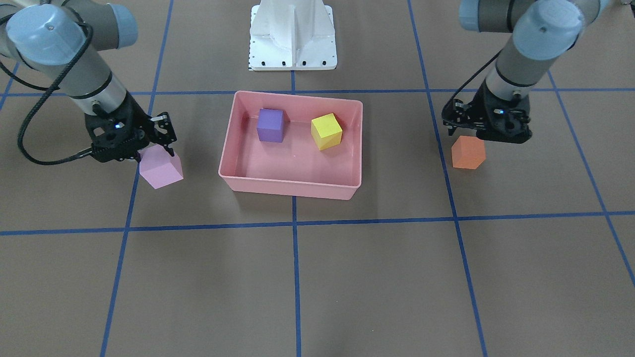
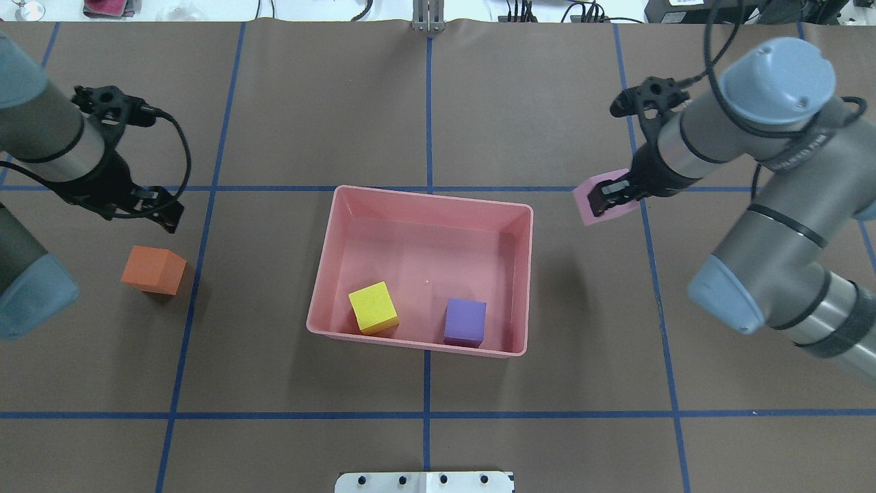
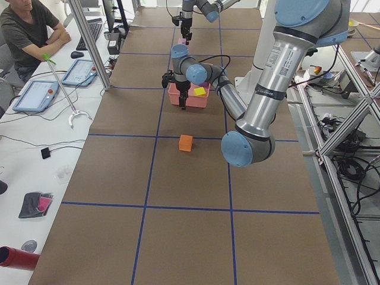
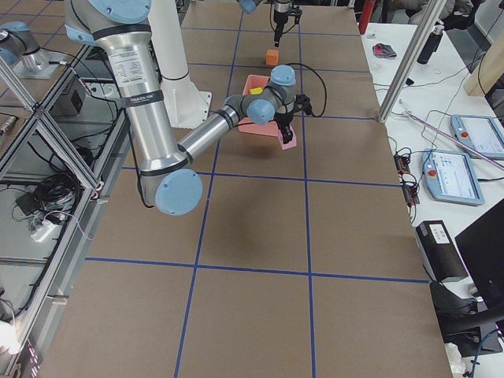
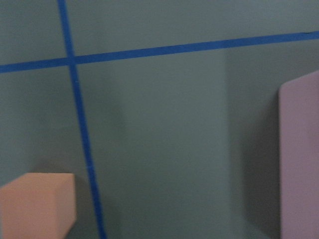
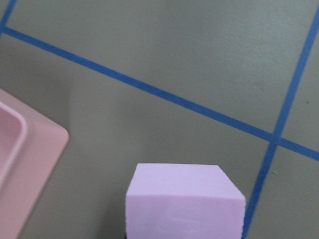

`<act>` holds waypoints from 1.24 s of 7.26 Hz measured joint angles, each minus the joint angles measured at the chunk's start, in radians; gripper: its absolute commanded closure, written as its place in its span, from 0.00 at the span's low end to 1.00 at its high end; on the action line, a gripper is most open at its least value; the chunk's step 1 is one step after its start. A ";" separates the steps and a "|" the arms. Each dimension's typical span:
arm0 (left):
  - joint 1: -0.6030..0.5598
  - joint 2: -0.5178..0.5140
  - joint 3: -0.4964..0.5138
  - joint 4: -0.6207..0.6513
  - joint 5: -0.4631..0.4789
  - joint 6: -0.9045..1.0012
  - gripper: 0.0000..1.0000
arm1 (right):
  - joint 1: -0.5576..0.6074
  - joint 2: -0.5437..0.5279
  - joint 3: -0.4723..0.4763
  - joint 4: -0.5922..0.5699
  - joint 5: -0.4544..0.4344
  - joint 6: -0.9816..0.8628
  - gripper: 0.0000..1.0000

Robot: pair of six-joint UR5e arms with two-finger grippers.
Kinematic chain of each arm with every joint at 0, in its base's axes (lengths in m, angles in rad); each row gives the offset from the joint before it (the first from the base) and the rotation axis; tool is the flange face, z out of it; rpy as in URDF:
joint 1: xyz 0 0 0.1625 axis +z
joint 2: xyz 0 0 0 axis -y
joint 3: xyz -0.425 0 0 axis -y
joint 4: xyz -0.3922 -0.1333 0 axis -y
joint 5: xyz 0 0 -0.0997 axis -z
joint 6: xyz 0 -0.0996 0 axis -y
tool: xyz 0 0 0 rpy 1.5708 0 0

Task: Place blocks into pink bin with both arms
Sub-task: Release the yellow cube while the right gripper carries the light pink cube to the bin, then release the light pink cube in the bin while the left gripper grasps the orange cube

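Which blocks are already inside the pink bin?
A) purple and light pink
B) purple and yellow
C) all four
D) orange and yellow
B: only the purple block and yellow block sit inside the pink bin; the orange block and light pink block are outside it.

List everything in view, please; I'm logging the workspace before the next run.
small matte purple cube: one, purple, inside the bin.
small matte yellow cube: one, yellow, also inside the bin.
small matte orange cube: one, orange, on the table at the bin's left-arm side, untouched.
small matte light-pink cube: one, light pink, held at the bin's right-arm side.
shallow salmon-pink plastic bin: one, salmon pink, mid-table.
brown paper-covered table: one, brown with blue tape lines.
white pedestal base: one, white, at the robot's side.
seated person: one, at a side desk.
left gripper: one, black, above the table near the orange cube; state unclear.
right gripper: one, black, shut on the light-pink cube.
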 measured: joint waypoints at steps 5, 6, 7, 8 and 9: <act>-0.087 0.141 0.068 -0.164 -0.043 0.148 0.01 | -0.259 0.267 -0.054 -0.168 -0.198 0.349 1.00; -0.082 0.141 0.075 -0.187 -0.043 0.102 0.01 | -0.282 0.277 -0.068 -0.168 -0.213 0.368 1.00; -0.068 0.137 0.080 -0.210 -0.043 0.048 0.01 | -0.297 0.282 -0.079 -0.168 -0.227 0.380 1.00; -0.035 0.126 0.095 -0.234 -0.042 0.003 0.01 | -0.305 0.290 -0.096 -0.166 -0.234 0.387 1.00; 0.006 0.100 0.112 -0.248 -0.038 -0.045 0.01 | -0.309 0.304 -0.121 -0.165 -0.236 0.390 1.00</act>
